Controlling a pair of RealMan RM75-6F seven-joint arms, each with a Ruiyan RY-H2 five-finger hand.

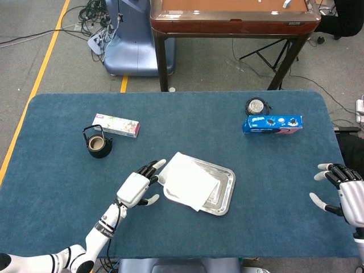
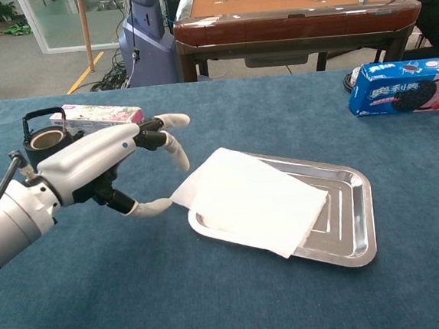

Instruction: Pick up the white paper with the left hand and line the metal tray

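Note:
The white paper (image 1: pixel 190 179) (image 2: pixel 249 200) lies spread over the left and middle of the metal tray (image 1: pixel 228 191) (image 2: pixel 357 222), and its left corner hangs past the tray's rim. My left hand (image 1: pixel 136 189) (image 2: pixel 89 164) hovers just left of that corner with its fingers spread, thumb tip close to the paper's edge, holding nothing. My right hand (image 1: pixel 346 192) stays near the table's right edge with its fingers apart and empty; only the head view shows it.
A small black kettle (image 1: pixel 98 145) (image 2: pixel 44 137) and a flowered box (image 1: pixel 116 125) (image 2: pixel 100 115) sit at the back left. A blue cookie box (image 1: pixel 273 123) (image 2: pixel 405 87) and a round metal object (image 1: pixel 256 106) sit at the back right.

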